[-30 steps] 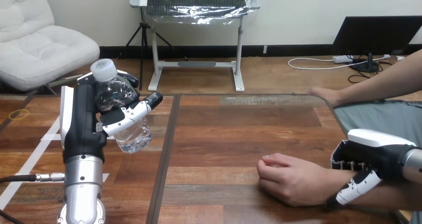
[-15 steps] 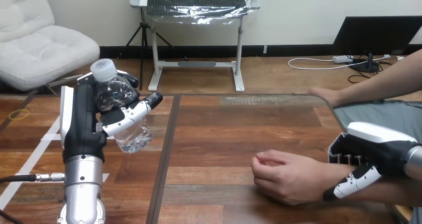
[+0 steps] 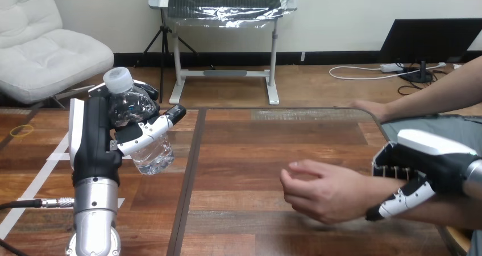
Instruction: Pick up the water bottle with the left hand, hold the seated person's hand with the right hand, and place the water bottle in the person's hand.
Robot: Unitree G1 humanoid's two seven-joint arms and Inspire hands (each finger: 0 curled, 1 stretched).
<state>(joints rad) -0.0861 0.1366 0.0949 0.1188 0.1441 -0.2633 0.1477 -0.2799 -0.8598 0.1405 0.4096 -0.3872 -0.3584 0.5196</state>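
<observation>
A clear water bottle (image 3: 140, 132) with a white cap is held upright above the table's left part, with my left hand (image 3: 93, 137) shut on it, thumb across its front. The person's hand (image 3: 321, 191) reaches in from the right, loosely curled, just above the table at the middle right. My right hand (image 3: 425, 161) is on that arm's wrist, fingers behind it and thumb across its near side. The bottle and the person's hand are well apart.
The wooden table (image 3: 256, 136) has a dark seam running front to back near its middle. The person's other hand (image 3: 368, 107) rests at the table's far right corner.
The person's hand, with my right hand on its wrist, has moved left and risen slightly off the table. My left hand and the bottle have stayed still.
</observation>
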